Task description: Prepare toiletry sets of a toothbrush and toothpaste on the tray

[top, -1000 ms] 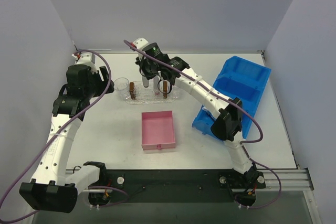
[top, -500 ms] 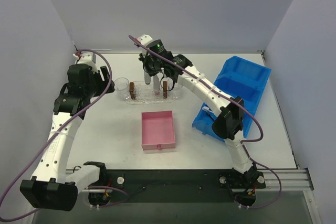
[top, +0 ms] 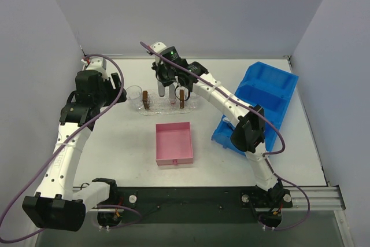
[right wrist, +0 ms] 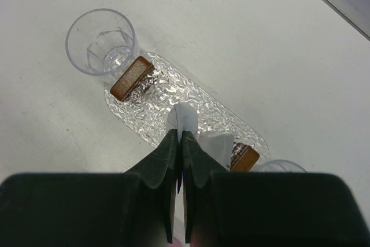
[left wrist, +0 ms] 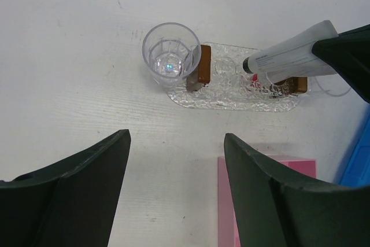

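Observation:
The clear bumpy tray (top: 165, 103) lies at the back of the table with two brown blocks (top: 146, 102) on it. My right gripper (top: 165, 87) is shut on a silver-grey toothpaste tube (right wrist: 186, 118) and holds it cap-down over the tray's middle (right wrist: 167, 93). The tube shows tilted in the left wrist view (left wrist: 287, 56). A second pale tube (right wrist: 217, 144) stands just right of my fingers, by the far block (right wrist: 244, 158). My left gripper (left wrist: 176, 137) is open and empty, above bare table short of the tray (left wrist: 228, 93). I see no toothbrush clearly.
A clear cup (top: 134, 93) stands at the tray's left end (left wrist: 171, 61); another cup's rim (right wrist: 281, 166) shows at the right end. A square pink box (top: 174, 143) sits nearer the arms. A big blue bin (top: 260, 99) stands at the right.
My right gripper, still shut on the tube, has shifted slightly sideways over the tray. The left arm has hardly moved.

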`<state>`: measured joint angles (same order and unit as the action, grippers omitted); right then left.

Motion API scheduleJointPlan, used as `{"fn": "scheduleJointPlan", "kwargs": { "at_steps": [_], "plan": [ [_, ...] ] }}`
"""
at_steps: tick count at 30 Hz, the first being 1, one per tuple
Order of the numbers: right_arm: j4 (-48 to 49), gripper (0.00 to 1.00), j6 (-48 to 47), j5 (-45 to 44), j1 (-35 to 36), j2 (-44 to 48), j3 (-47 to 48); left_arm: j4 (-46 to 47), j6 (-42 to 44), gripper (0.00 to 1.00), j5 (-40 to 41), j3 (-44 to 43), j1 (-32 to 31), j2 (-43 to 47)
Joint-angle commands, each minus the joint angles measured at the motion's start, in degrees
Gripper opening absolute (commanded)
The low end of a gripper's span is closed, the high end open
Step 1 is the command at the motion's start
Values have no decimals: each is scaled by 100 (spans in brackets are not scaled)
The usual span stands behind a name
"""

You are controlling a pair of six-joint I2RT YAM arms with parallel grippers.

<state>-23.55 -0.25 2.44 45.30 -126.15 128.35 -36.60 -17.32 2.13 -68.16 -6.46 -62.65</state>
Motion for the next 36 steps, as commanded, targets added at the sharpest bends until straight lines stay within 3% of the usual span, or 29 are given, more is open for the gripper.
{"fn": "scheduleJointPlan", "kwargs": {
  "at_steps": [1,36],
  "plan": [
    [263,0,25,55,-39,117,-3,259,27,76,-29,-83,-22,7],
    [369,0,157,-112,49,363,146,259,-17,76,-64,-39,-22,51]
  ]
}}
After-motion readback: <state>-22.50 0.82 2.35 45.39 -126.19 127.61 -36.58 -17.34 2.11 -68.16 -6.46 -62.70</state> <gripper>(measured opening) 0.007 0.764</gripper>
